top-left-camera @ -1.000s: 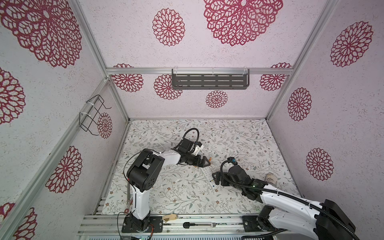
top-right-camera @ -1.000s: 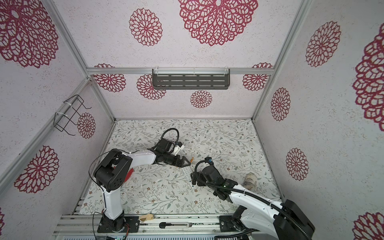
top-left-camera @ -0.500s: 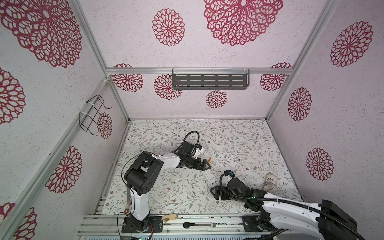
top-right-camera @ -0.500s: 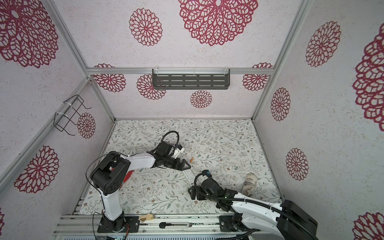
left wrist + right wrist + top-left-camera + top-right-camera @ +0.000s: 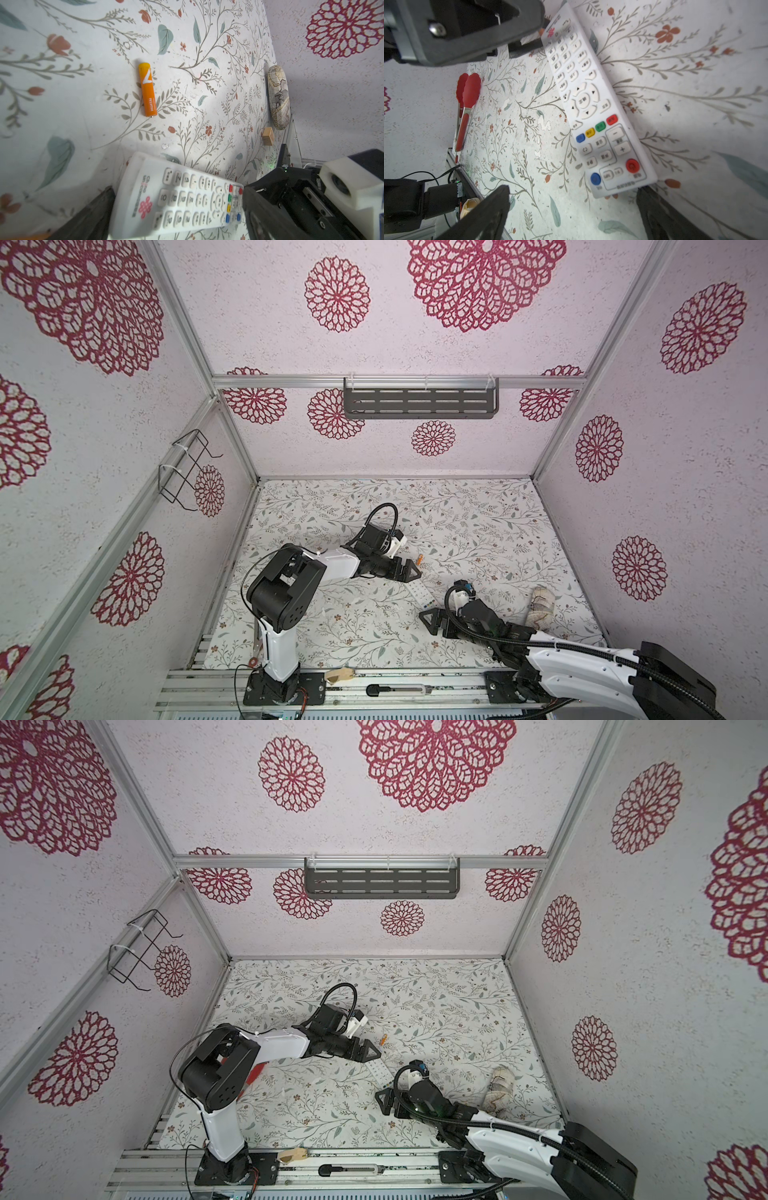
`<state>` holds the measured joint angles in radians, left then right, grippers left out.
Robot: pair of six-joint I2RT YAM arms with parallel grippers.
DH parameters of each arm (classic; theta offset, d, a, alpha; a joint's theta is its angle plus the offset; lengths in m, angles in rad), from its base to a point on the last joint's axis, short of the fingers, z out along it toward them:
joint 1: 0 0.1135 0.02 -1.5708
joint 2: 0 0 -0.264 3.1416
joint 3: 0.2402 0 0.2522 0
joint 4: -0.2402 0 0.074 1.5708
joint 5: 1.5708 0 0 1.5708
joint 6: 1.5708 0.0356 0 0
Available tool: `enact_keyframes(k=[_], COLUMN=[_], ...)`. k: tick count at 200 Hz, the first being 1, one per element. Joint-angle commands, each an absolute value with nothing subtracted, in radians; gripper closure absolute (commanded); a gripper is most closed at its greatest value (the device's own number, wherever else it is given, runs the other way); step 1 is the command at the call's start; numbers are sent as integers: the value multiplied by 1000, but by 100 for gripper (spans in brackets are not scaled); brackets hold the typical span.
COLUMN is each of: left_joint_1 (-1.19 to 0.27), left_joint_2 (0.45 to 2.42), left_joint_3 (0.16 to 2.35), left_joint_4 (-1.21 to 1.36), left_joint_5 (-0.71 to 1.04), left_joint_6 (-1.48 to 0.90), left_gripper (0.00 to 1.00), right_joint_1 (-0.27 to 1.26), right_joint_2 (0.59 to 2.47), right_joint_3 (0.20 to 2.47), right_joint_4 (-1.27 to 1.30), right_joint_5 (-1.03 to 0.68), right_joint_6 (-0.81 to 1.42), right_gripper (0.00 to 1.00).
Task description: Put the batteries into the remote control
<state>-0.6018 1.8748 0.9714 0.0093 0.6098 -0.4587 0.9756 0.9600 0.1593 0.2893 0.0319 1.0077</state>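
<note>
The remote control (image 5: 422,595) lies mid-bench (image 5: 478,531), its far end by the left jaws and its near end by the right jaws. One battery (image 5: 419,560) lies just behind it, apart. A case (image 5: 542,605) sits near the right edge, tongs (image 5: 467,97) near the left.

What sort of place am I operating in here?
Probably a purpose-built robot test booth, not a real room: bare aluminium frame rails, wall panels papered with red rosettes, and a floral-papered tabletop fronted by a slotted metal mounting rail.
</note>
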Motion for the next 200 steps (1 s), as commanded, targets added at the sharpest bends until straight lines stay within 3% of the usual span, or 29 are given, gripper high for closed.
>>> enact_keyframes(k=[1, 64, 146, 200], left_joint_1=[-625, -701, -816, -841], left_joint_2=[1799, 1663, 1617, 1551], left_joint_3=[914, 705, 617, 569], left_joint_4=[36, 145, 170, 69], left_joint_5=[624, 539, 425, 325], left_joint_6=[-485, -601, -680, -675], left_gripper=[3, 3, 3, 3], right_joint_1=[929, 761, 710, 703], right_joint_2=[955, 1040, 1541, 1707], right_joint_3=[147, 182, 459, 583], right_joint_4=[380, 443, 619, 657], right_joint_5=[47, -88, -259, -301], right_joint_6=[1023, 921, 826, 829], right_gripper=[1, 1, 1, 1])
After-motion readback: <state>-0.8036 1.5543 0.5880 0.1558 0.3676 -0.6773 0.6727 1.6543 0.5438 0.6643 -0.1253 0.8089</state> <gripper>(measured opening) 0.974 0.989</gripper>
